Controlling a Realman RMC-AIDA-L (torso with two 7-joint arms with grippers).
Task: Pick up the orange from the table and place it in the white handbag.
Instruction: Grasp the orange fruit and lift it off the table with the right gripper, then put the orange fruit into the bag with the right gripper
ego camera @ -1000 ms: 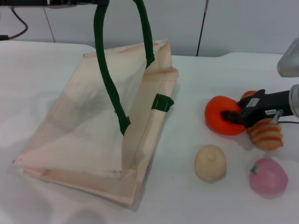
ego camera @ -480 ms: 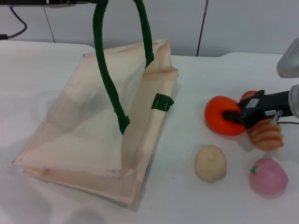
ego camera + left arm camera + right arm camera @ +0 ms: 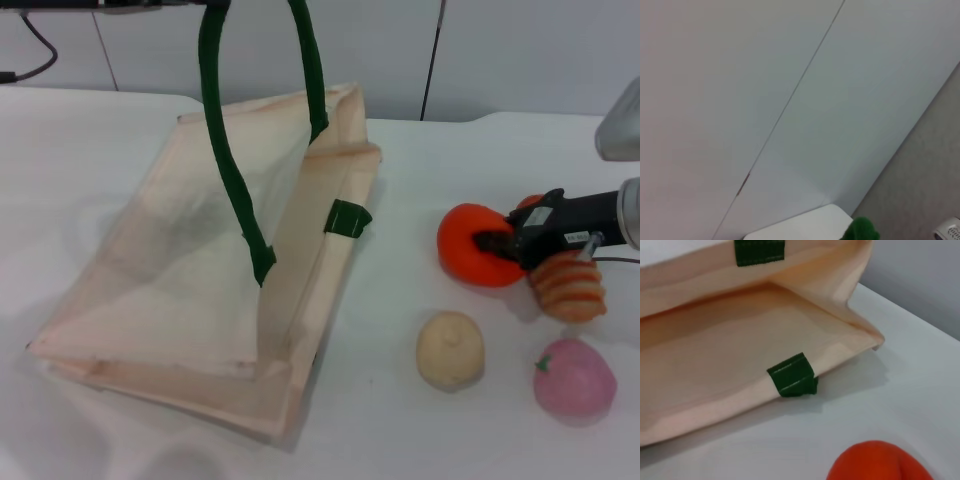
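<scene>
The orange [image 3: 478, 245] sits on the desk [image 3: 420, 420] at the right side, and the right claw [image 3: 497, 243] reaches in from the right edge at its level. The dark fingertips press against the fruit's right flank; the claw looks pinched on the orange, though the far finger is hidden behind it. The fruit appears to rest on the desk, not lifted.

The bag [image 3: 200, 270] lies to the robot's left of the orange, well apart from it, with bare desk between them. In the right wrist view the bag [image 3: 740, 355] shows its open mouth facing the claw, the orange [image 3: 875, 462] near the lens at the edge. So the coming move, as I judge it, is a lift and a carry leftward into that mouth.

The orange is round, so it has no real long axis; its stem is not visible. The bag's long axis runs from near-left to far-right on the desk, with the opening along its right-hand side. One green handle [image 3: 225, 140] is drawn upward out of the top of the head view, probably by the left arm; the left wrist view shows only a wall and a scrap of green [image 3: 860, 231], but the left claw is nearly closed, most likely on the handle.

A ridged loaf [image 3: 570, 285] lies just beside the claw, a cream fruit [image 3: 450, 350] and a pink fruit [image 3: 574, 377] nearer the robot.
</scene>
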